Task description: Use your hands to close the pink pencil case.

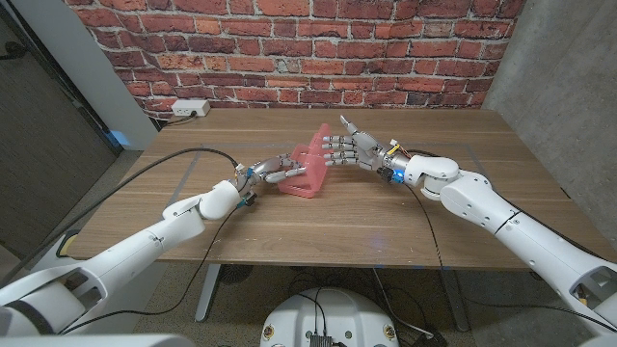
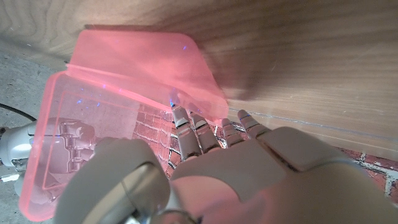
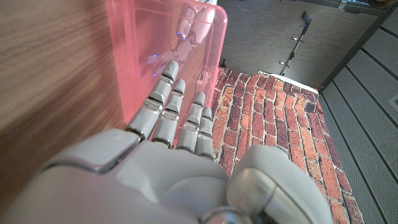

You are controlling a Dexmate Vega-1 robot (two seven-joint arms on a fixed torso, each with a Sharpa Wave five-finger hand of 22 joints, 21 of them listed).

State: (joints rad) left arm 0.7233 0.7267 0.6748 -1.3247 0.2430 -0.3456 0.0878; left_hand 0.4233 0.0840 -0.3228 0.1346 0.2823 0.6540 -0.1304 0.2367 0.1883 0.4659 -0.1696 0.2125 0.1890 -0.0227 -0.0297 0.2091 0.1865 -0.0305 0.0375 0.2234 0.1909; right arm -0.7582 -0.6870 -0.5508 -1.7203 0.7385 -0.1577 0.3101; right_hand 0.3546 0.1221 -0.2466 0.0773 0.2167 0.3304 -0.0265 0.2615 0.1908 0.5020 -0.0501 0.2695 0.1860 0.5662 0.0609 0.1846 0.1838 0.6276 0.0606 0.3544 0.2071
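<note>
Pink pencil case (image 1: 302, 168) at mid-table, lid raised, squeezed from two sides. Left hand (image 1: 277, 172) against its left side, fingers (image 2: 198, 134) straight and together; right hand (image 1: 352, 151) against the lid from the right, fingers (image 3: 163, 99) flat, thumb up. Neither nearer. Bare wooden table (image 1: 318, 226) all round the case, edges well off.

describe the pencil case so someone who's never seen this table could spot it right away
On the wooden table before the brick wall, look at the middle, between the two robot hands. The pencil case is a see-through pink plastic box, half open, the only coloured thing there.
</note>
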